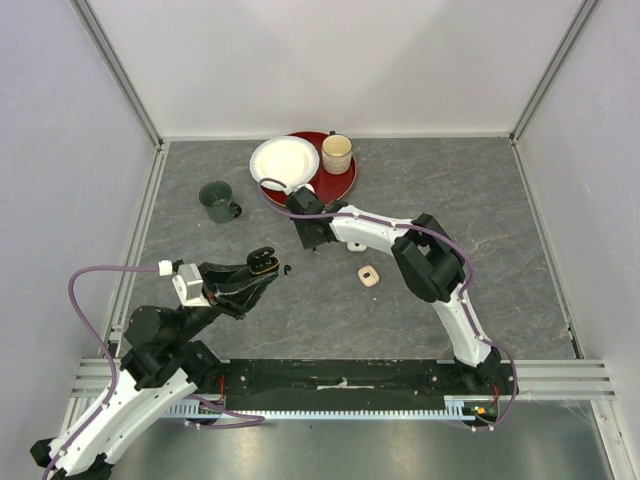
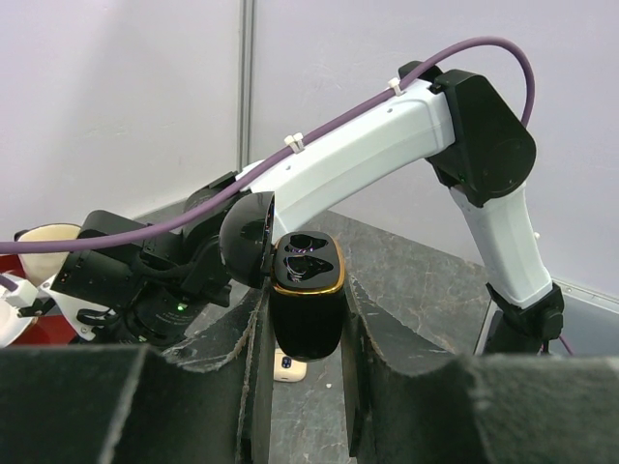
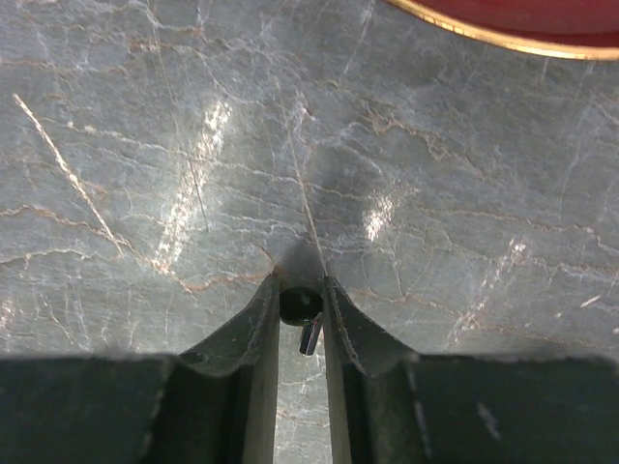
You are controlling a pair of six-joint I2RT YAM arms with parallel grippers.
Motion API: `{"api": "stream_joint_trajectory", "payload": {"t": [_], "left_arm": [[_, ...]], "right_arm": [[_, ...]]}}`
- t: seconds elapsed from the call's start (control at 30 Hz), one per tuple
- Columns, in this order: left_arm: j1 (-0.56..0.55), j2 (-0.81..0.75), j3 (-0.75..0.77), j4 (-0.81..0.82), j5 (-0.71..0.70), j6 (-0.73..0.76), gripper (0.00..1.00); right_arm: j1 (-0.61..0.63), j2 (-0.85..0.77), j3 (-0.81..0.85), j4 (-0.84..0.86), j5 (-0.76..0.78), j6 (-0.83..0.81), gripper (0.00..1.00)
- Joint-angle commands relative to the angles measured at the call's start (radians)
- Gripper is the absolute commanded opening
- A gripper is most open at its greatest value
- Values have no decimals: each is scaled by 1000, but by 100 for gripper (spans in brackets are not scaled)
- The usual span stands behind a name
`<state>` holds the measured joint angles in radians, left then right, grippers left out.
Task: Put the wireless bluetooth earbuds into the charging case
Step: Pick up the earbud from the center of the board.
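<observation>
My left gripper [image 1: 262,270] is shut on an open black charging case [image 2: 306,300] with a gold rim, lid flipped back, both wells showing; it also shows in the top view [image 1: 264,262]. My right gripper [image 3: 301,302] is shut on a black earbud [image 3: 302,311], its stem pointing down, just above the grey table; in the top view this gripper [image 1: 312,243] sits below the red tray. A beige case [image 1: 369,275] lies on the table between the arms, also seen under the black case [image 2: 286,365]. The other black earbud is on the table, just right of the black case in the top view.
A red tray [image 1: 340,183] at the back holds a white plate [image 1: 283,160] and a beige cup [image 1: 337,153]. A dark green mug [image 1: 217,201] stands to the left. Walls with metal rails enclose the table.
</observation>
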<state>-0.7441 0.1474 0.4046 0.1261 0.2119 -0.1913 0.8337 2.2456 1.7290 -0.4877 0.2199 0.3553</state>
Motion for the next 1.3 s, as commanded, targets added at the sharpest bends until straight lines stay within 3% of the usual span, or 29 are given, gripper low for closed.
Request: {"api": "stream_joint_trajectory", "payload": {"t": [0.0, 0.63, 1.03, 1.27], "left_arm": [[-4, -16, 28, 14, -16, 20, 2], [-5, -19, 19, 12, -22, -16, 2], [-5, -19, 11, 14, -28, -23, 2], [-3, -20, 7, 12, -31, -23, 2]], "right_arm": [[8, -30, -74, -80, -5, 17, 25], [71, -308, -460, 6, 38, 206, 20], [113, -302, -467, -5, 94, 254, 36], [119, -302, -462, -20, 98, 248, 38]]}}
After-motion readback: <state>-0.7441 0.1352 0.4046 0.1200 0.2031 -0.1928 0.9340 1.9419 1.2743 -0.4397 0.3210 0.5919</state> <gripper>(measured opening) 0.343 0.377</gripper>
